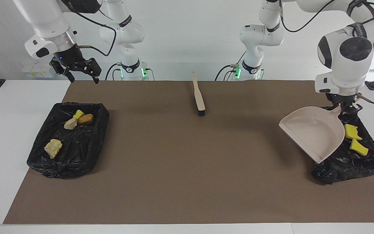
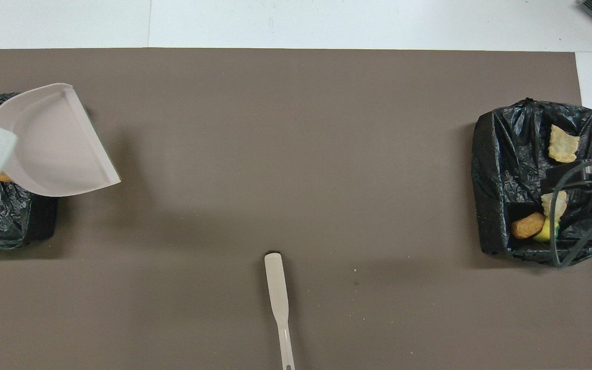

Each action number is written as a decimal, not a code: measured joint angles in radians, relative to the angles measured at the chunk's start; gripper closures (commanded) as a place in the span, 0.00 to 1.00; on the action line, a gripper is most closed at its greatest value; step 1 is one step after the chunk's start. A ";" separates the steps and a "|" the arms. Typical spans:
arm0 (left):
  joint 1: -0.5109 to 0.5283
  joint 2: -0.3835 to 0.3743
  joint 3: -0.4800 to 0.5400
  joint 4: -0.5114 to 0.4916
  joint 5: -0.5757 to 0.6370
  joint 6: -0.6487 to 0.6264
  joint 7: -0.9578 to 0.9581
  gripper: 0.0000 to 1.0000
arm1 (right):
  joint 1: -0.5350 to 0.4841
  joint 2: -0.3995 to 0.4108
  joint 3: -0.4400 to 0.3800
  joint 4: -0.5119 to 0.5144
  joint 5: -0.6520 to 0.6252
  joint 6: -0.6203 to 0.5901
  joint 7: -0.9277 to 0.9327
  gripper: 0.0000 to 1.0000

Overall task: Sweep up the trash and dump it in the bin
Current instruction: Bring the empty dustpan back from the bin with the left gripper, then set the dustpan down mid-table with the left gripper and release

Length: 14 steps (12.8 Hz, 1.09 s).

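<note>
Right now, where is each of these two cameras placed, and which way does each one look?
Facing view: high across the table, looking back at the robots; both arms show in part, the right gripper open above the table, the left gripper shut on the dustpan by its handle.
Overhead view: high above the robots' end, looking steeply down; only a white part of the left arm and the right gripper's cables show.
Both share the brush, the dustpan and the two black-lined bins, half a turn apart.
</note>
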<state>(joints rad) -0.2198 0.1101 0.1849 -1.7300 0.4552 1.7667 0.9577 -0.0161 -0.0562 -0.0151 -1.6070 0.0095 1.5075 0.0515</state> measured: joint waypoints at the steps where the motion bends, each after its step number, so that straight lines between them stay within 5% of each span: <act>1: -0.003 0.002 -0.036 -0.019 -0.011 0.000 -0.106 1.00 | 0.009 -0.001 0.003 0.000 0.000 0.005 0.000 0.00; 6: -0.013 0.075 -0.197 -0.042 -0.155 0.014 -0.588 1.00 | 0.024 -0.001 0.007 -0.005 -0.001 0.070 0.000 0.00; 14: -0.039 0.189 -0.368 -0.007 -0.399 0.204 -1.196 1.00 | 0.019 -0.001 0.002 -0.006 0.000 0.070 0.000 0.00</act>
<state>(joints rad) -0.2586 0.2992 -0.1828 -1.7372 0.0559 1.9703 -0.2386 0.0027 -0.0574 -0.0135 -1.6129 0.0093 1.5773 0.0515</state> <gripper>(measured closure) 0.678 0.000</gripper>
